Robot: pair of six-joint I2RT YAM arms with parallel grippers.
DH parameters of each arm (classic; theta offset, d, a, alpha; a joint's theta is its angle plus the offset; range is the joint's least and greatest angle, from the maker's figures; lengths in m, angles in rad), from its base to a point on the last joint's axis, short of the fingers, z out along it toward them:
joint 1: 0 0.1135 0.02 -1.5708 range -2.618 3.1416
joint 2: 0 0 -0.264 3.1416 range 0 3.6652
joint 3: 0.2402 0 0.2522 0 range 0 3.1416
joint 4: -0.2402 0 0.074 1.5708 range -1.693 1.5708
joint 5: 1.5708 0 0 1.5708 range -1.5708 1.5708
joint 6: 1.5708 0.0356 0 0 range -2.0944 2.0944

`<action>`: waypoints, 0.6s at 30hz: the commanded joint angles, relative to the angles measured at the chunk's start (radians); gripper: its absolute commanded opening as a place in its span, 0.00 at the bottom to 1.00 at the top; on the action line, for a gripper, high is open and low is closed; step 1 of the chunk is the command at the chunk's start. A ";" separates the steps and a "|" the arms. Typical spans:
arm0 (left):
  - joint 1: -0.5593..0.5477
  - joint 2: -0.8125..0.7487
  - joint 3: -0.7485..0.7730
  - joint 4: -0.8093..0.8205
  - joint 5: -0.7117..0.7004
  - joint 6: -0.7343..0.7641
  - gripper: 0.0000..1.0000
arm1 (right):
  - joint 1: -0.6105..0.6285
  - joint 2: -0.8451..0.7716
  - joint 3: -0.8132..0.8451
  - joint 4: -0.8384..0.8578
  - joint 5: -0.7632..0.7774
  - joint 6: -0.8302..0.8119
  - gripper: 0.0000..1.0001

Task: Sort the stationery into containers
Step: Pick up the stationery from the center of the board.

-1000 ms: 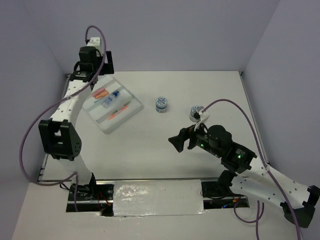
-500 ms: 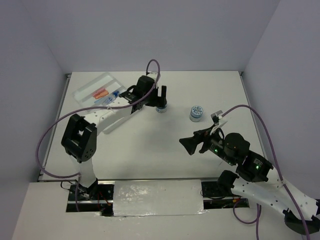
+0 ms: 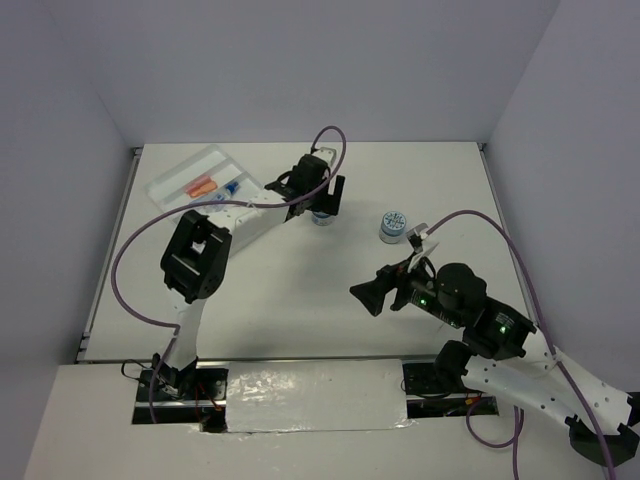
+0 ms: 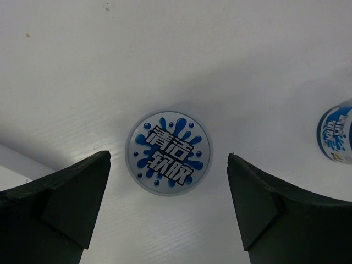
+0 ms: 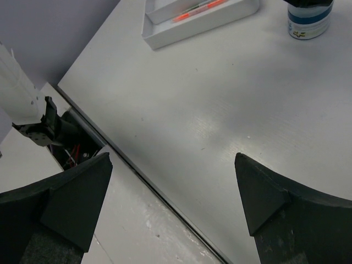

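Observation:
A round blue-white patterned pot (image 4: 168, 152) stands on the table, directly below my left gripper (image 4: 168, 155). That gripper is open, with one finger on either side of the pot and clear of it. The top view shows the same left gripper (image 3: 322, 205) over this pot (image 3: 322, 217). To its right stands a second pot (image 3: 394, 225) (image 4: 336, 132). The white divided tray (image 3: 185, 168) lies at the far left, partly under the left arm, holding orange pieces (image 3: 200, 186) and a blue-capped bottle (image 3: 228, 188). My right gripper (image 3: 368, 295) (image 5: 172, 156) hangs open and empty above bare table.
In the right wrist view the tray (image 5: 198, 16) with an orange pen (image 5: 192, 12) is at the top, and a pot (image 5: 311, 19) is at the top right. The table's near edge and a dark slot with wiring (image 5: 66, 137) run below.
The left arm has swung from the tray to above the middle pot. The right gripper has barely moved.

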 commanded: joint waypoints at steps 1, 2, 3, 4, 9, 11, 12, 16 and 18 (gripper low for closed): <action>-0.005 0.034 0.059 0.030 -0.044 0.049 0.99 | 0.003 0.029 -0.003 0.065 -0.034 -0.023 1.00; -0.005 0.042 0.070 0.031 -0.038 0.054 0.99 | 0.003 0.032 -0.001 0.068 -0.037 -0.025 1.00; -0.005 0.050 0.070 0.028 -0.035 0.055 0.99 | 0.001 0.034 -0.001 0.068 -0.039 -0.027 1.00; -0.005 0.068 0.085 0.018 -0.034 0.055 0.99 | 0.001 0.037 -0.001 0.073 -0.039 -0.031 1.00; -0.005 0.097 0.089 0.025 -0.018 0.051 0.95 | 0.003 0.040 -0.004 0.080 -0.039 -0.036 1.00; -0.005 0.100 0.083 0.034 -0.002 0.051 0.94 | 0.001 0.042 -0.006 0.079 -0.036 -0.037 1.00; -0.005 0.102 0.089 0.034 0.002 0.051 0.90 | 0.001 0.042 -0.007 0.082 -0.034 -0.037 1.00; -0.005 0.091 0.093 0.042 0.008 0.057 0.43 | 0.001 0.040 -0.006 0.082 -0.032 -0.040 1.00; -0.003 0.074 0.096 0.045 -0.012 0.058 0.15 | 0.001 0.038 -0.007 0.077 -0.028 -0.043 1.00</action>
